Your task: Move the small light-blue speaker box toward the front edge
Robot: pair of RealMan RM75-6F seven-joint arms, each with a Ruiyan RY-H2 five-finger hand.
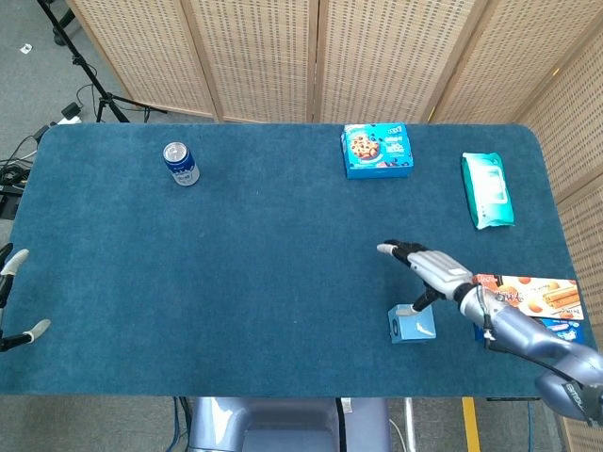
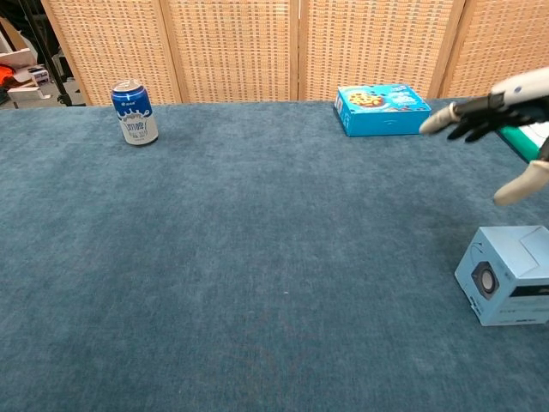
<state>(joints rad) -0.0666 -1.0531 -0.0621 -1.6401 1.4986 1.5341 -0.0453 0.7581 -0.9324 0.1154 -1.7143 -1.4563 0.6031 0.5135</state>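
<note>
The small light-blue speaker box (image 1: pixel 411 323) (image 2: pixel 508 274) stands on the blue table near its front edge, right of centre, its round speaker face turned toward the chest camera. My right hand (image 1: pixel 429 270) (image 2: pixel 497 129) hovers above and slightly behind the box with its fingers spread, holding nothing and clear of the box. My left hand (image 1: pixel 13 299) shows only as fingertips at the left edge of the head view, off the table, apart and empty.
A blue drink can (image 1: pixel 180 163) (image 2: pixel 134 112) stands far back left. A blue cookie box (image 1: pixel 378 151) (image 2: pixel 382 109) and a green wipes pack (image 1: pixel 487 188) lie at the back right. An orange biscuit box (image 1: pixel 526 294) lies at the right edge beside my right arm.
</note>
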